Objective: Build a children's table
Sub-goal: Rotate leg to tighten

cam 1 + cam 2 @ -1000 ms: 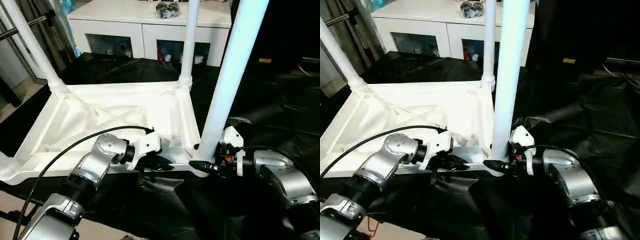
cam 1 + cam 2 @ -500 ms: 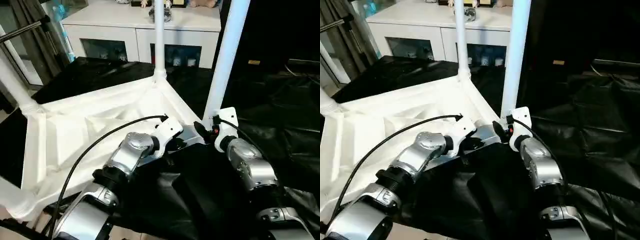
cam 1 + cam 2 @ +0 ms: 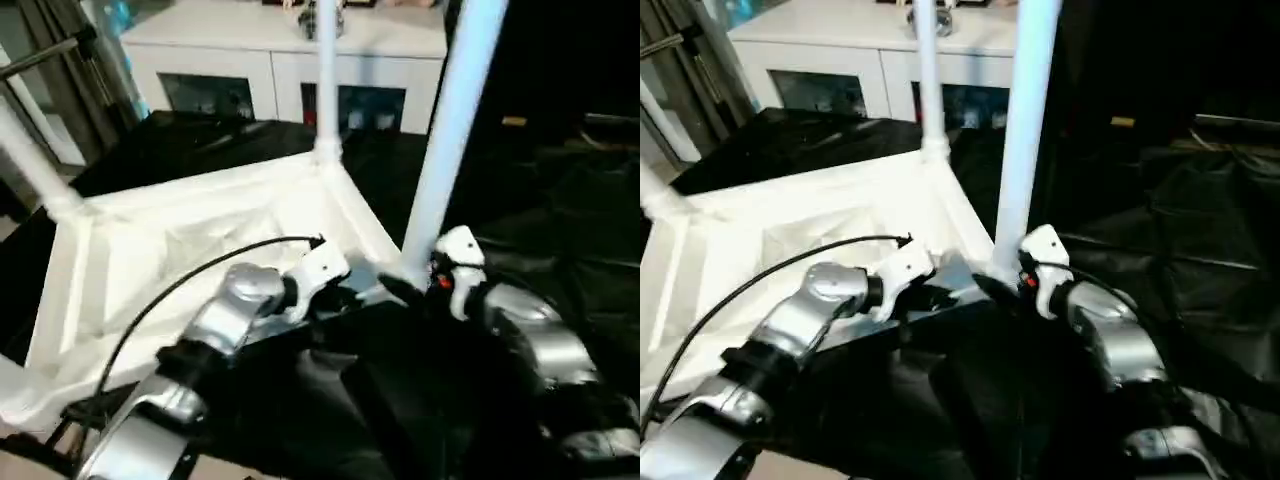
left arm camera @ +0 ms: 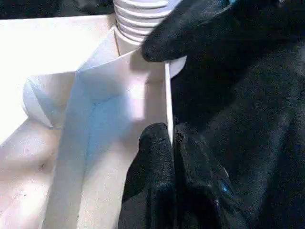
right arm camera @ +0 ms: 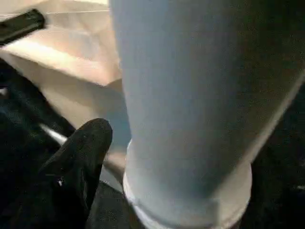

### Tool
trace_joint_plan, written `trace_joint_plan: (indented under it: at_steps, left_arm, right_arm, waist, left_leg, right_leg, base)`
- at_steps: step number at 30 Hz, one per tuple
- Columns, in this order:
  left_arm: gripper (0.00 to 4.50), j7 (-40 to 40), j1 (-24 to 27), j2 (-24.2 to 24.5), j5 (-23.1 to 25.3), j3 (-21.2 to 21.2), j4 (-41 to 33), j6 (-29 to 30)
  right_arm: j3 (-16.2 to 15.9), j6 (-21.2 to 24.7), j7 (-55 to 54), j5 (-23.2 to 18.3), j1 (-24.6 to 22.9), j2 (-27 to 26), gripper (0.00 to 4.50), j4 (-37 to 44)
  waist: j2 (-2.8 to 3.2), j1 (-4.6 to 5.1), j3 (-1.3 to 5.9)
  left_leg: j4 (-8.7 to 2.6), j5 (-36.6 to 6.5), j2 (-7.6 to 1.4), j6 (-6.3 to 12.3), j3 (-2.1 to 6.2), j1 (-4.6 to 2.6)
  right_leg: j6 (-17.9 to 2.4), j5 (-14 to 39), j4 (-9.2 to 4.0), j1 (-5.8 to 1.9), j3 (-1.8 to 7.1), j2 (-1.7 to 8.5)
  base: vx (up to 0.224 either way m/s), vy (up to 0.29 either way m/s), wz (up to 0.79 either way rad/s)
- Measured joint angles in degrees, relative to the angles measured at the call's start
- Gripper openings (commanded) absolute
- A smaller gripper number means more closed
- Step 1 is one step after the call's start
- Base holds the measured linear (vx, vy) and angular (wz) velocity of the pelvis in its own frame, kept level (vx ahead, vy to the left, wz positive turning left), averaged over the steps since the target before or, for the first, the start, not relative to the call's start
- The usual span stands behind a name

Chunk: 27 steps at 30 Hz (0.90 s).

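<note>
Now the white tabletop (image 3: 200, 250) lies upside down on a black-draped table (image 3: 560, 200), ribbed underside up, so its corner sockets face upward to take legs. My left jaws (image 4: 169, 143) are clenched on the thin near rim of the tabletop, probably to steady it. My right jaws (image 3: 400, 290) sit at the foot of the near right leg (image 3: 450, 130), one black finger (image 5: 83, 152) beside the tube; I cannot tell how wide they stand. That leg stands upright in its socket, as does the far leg (image 3: 325, 70), and a third leg (image 3: 30, 150) rises at the far left corner.

Compared with a second ago, the tabletop appears turned, its near right corner now farther from me, though my head has also shifted. My left grip on the rim is unchanged.
</note>
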State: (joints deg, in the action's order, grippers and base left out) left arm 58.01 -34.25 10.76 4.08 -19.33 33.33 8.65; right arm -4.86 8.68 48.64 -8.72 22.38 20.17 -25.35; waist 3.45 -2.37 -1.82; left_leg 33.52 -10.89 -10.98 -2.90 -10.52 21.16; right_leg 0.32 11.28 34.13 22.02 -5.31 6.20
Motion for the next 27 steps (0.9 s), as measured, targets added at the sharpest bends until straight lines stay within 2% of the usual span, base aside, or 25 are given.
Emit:
trace_joint_plan:
  at_steps: [4,6,7,10,11,15,18,22,24,27]
  left_arm:
    - [0.00,7.84,2.21,4.34,-2.29,-0.93,-3.68,-1.74]
    - [0.00,10.29,2.47,5.36,-2.82,-1.00,-3.93,-2.12]
    - [0.00,10.98,2.57,5.71,-3.05,-1.05,-3.93,-2.36]
    - [0.00,13.39,3.35,6.70,-3.26,-1.41,-4.58,-3.38]
    - [0.00,13.81,3.48,6.83,-3.26,-1.44,-4.62,-3.59]
    - [0.00,14.54,3.96,7.54,-3.52,-1.52,-5.15,-3.77]
    - [0.00,14.84,4.07,7.53,-3.83,-1.53,-5.34,-3.77]
    - [0.00,14.32,4.11,7.28,-3.73,-1.51,-5.33,-3.70]
    - [0.00,12.71,4.11,6.79,-3.27,-1.17,-5.07,-3.41]
    - [0.00,6.51,2.97,4.70,-1.89,0.57,-2.46,-1.95]
  right_arm:
    - [-2.68,2.76,11.18,-2.56,-3.01,5.61,3.97,6.19]
    - [-3.37,3.79,13.84,-3.30,-4.07,6.67,3.97,8.03]
    - [-3.55,4.10,14.45,-3.56,-4.42,6.98,3.73,8.70]
    - [-4.48,5.05,16.69,-4.20,-6.25,8.68,3.60,11.51]
    - [-4.58,5.06,16.99,-4.21,-6.57,8.81,3.32,11.86]
    - [-4.68,6.23,17.07,-4.27,-7.04,8.98,3.18,12.95]
    - [-4.66,7.29,17.03,-4.45,-7.05,8.75,2.91,13.42]
    - [-4.57,7.93,16.30,-4.46,-7.07,7.94,2.85,13.53]
    - [-4.07,8.30,13.90,-4.06,-7.06,6.94,2.84,13.36]
    - [-2.12,6.33,3.68,-1.51,-5.29,1.59,2.83,9.04]
  waist:
    - [-0.03,-0.98,-0.02]
    - [-0.03,-1.39,-0.02]
    - [-0.04,-1.50,-0.02]
    - [-0.06,-1.83,-0.04]
    - [-0.07,-1.85,-0.04]
    - [-0.07,-1.83,-0.04]
    - [-0.07,-1.71,-0.04]
    - [-0.07,-1.66,-0.04]
    - [-0.09,-1.50,-0.04]
    - [-0.20,-0.72,-0.01]
  left_leg:
    - [0.07,-0.15,-0.01,0.21,-0.03,0.16]
    - [0.15,-0.15,-0.01,0.22,-0.03,0.23]
    - [0.19,-0.15,-0.01,0.22,-0.03,0.23]
    - [0.28,-0.15,0.00,0.20,-0.07,0.18]
    - [0.28,-0.20,0.00,0.11,-0.10,0.14]
    - [0.27,-0.32,0.00,-0.12,-0.18,0.05]
    - [0.25,-0.32,-0.01,-0.12,-0.19,0.03]
    - [0.26,-0.31,-0.01,-0.12,-0.21,0.03]
    - [0.29,-0.31,-0.01,-0.12,-0.21,-0.01]
    - [0.29,-0.28,0.01,-0.21,-0.25,-0.21]
  right_leg:
    - [-0.16,0.16,-0.03,0.16,-0.03,0.01]
    - [-0.16,0.16,-0.02,0.20,-0.03,0.02]
    - [-0.16,0.16,0.01,0.20,-0.02,0.02]
    - [-0.17,0.15,0.02,0.10,0.05,0.05]
    - [-0.18,0.14,0.03,0.07,0.08,0.06]
    - [-0.17,0.10,0.07,0.03,0.16,0.05]
    - [-0.17,0.10,0.08,0.03,0.16,0.05]
    - [-0.17,0.10,0.08,0.03,0.17,0.05]
    - [-0.18,0.09,0.13,0.01,0.19,0.05]
    - [-0.21,0.05,0.18,-0.13,0.27,0.05]
  base:
    - [0.000,0.000,0.00]
    - [0.000,0.000,0.00]
    - [0.000,0.000,0.00]
    - [0.000,0.000,0.00]
    - [0.000,0.000,0.00]
    - [0.000,0.000,0.00]
    - [0.000,0.000,0.00]
    - [0.000,0.000,0.00]
    - [0.000,0.000,0.00]
    - [0.000,0.000,0.00]
